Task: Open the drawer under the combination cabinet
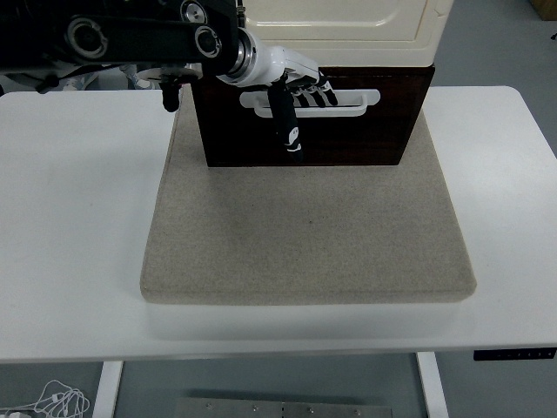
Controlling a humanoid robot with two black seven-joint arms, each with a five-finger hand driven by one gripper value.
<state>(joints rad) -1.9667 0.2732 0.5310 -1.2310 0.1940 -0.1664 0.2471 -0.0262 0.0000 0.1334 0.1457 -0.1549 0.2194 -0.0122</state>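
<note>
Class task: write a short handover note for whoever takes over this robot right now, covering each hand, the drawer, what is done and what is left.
Left hand: at the white handle of the dark drawer, fingers hooked into the slot, thumb hanging down the front.
Right hand: not in view.
Drawer: under the cream cabinet, on the beige mat.
Done: handle reached.
Left: pull the drawer out toward the table's near edge.

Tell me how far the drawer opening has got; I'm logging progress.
Done: the left hand has reached the drawer, fingers hooked into its white handle, thumb hanging in front. In hand: securing the grip. Left: the pull; the drawer front shows no clear gap yet over the grey mat.
</note>
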